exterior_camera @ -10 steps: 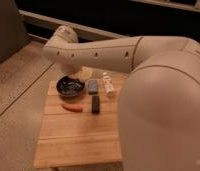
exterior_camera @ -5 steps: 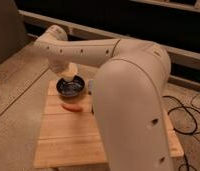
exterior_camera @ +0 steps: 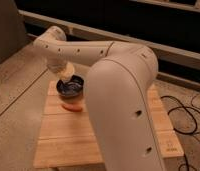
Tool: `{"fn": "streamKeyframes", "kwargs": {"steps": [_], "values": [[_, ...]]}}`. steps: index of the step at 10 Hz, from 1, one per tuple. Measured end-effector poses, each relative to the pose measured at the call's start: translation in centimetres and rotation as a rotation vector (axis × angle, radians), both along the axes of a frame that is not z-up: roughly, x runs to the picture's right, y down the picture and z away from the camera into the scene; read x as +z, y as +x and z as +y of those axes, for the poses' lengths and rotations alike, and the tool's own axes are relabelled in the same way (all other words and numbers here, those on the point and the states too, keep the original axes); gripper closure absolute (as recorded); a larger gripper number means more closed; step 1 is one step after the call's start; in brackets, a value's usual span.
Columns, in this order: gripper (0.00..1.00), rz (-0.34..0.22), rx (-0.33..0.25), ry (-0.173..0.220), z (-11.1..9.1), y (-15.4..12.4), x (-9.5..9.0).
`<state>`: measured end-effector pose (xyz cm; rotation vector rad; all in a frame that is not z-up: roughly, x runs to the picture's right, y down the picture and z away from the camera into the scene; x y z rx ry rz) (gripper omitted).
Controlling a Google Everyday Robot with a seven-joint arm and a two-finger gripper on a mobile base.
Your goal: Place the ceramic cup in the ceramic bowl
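The ceramic bowl [exterior_camera: 71, 89], dark and round, sits at the far left part of the wooden table [exterior_camera: 68, 140]. My arm reaches from the right foreground across to the left and bends down over the bowl. The gripper [exterior_camera: 67, 75] hangs well above the bowl, shut on a small cream object that looks like the ceramic cup [exterior_camera: 66, 71]. The cup is well above the bowl's inside and partly hidden by the wrist.
A thin orange object [exterior_camera: 72, 107] lies on the table just in front of the bowl. My bulky arm hides the table's right half. Black cables [exterior_camera: 185, 117] trail on the floor at right. A dark railing runs behind.
The arm has swung left and down, bringing the gripper with the cream cup over the bowl. The items right of the bowl are now hidden behind the arm.
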<state>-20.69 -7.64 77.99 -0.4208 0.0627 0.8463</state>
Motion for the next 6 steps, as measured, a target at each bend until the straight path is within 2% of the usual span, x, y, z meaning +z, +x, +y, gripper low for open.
{"fn": "streamKeyframes", "kwargs": {"steps": [2,4,6], "values": [[1.00,0.010,0.010,0.010,-0.5,0.3,0.2],[1.00,0.035,0.066,0.027,-1.9,1.2,1.5],[1.00,0.046,0.100,0.022,-2.3,1.4,3.0]]}}
